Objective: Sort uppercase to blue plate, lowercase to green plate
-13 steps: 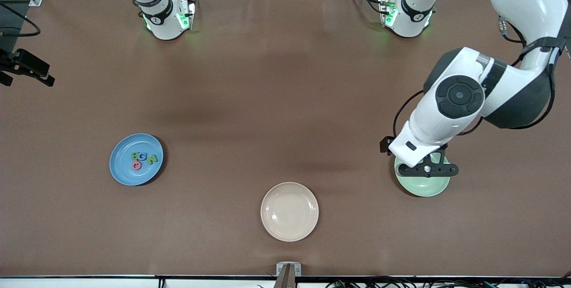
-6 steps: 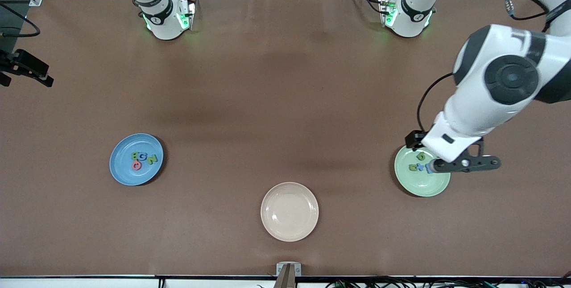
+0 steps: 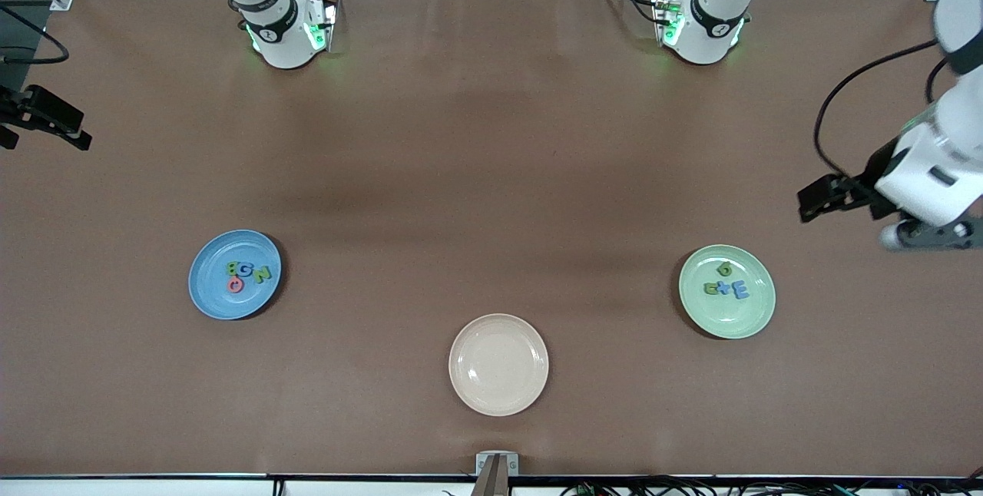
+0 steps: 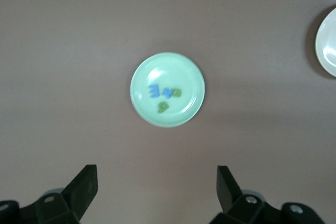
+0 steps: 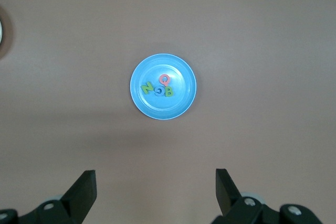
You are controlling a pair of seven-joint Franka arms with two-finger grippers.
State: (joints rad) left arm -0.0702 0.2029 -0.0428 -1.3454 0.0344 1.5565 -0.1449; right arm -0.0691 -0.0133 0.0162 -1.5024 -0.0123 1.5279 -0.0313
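Letters: sorted onto two plates.
Left gripper [image 4: 156, 195] and right gripper [image 5: 155, 195], jaws wide, empty, high over table; uppercase [image 3: 247, 275] on blue plate [image 3: 211, 292]; lowercase [image 3: 728, 285] on green plate [image 3: 749, 319]; cream plate [image 3: 498, 364] between.

Blue plate [image 3: 211, 292] is sitting twd the right arm's end w/ 4 letters [image 3: 247, 276] bunched in it. Green plate [image 3: 749, 315] is holding 4 more [image 3: 728, 285]. Cream plate [image 3: 498, 364] is lying btwn them, nearest the cam. Left gripper [image 3: 925, 239] is hanging over bare table [image 3: 491, 158].
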